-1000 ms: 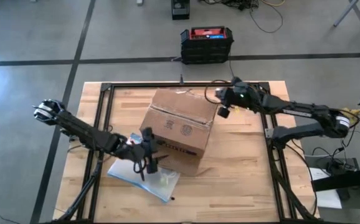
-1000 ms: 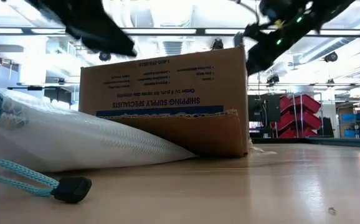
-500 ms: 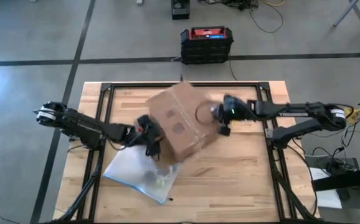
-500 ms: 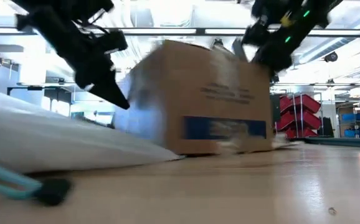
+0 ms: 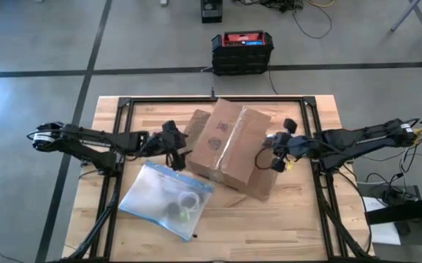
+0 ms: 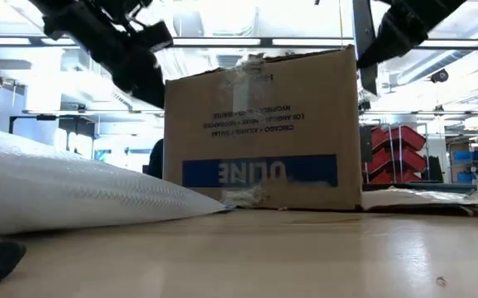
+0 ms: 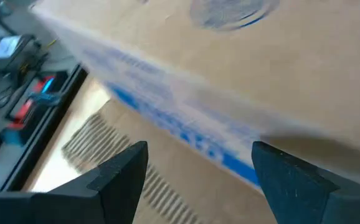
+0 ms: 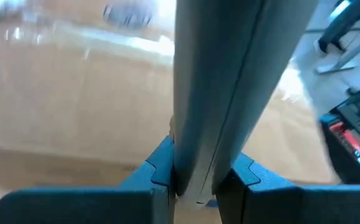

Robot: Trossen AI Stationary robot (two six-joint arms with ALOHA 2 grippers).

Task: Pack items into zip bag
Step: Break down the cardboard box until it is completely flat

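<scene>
My left claw (image 5: 176, 146) is spread wide and empty, just beside one side of the brown cardboard box (image 5: 229, 146) on the worktop (image 5: 291, 219). The zip bag (image 5: 163, 197) lies flat nearby, on the near side of that claw, with dark and pale items (image 5: 180, 208) inside. My right claw (image 5: 275, 150) sits at the box's opposite side, pressed together on a long grey object.
</scene>
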